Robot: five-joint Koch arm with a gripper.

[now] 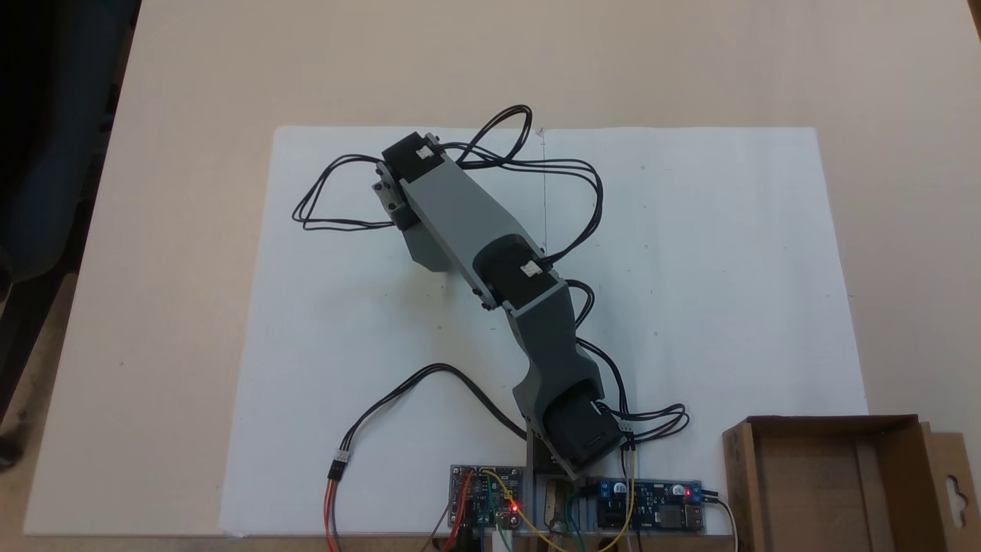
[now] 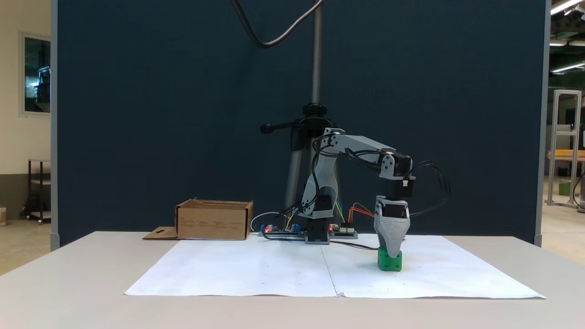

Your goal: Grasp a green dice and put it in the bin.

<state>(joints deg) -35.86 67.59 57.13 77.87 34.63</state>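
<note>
Green dice [image 2: 390, 261] sits on the white paper sheet [image 2: 256, 269] toward the right of the side-on fixed view, two faces with dark pips turned to the camera. Directly above it the gripper [image 2: 391, 249] points straight down, its grey tapered fingers [image 2: 390, 230] reaching the cube's top edge; from this side the two jaws line up one behind the other, so whether they are spread, closed or pinching the dice cannot be told. The cube looks to rest flat on the paper.

Behind the gripper the grey arm [image 2: 361, 146] bends out from its base [image 2: 317, 235], black cables looping off the wrist. Circuit boards [image 2: 279, 230] with red lights lie beside the base at the paper's far edge. Further left in that view stands the bin [image 2: 215, 220], a brown cardboard box well apart from the dice, its flap lying flat on the table [image 2: 91, 274].

Seen from the top-down fixed view, the arm [image 1: 475, 230] stretches diagonally across the paper [image 1: 728, 268] and covers the dice, while the bin [image 1: 737, 475] sits open at the lower right corner, beside the boards [image 1: 651, 506].
</note>
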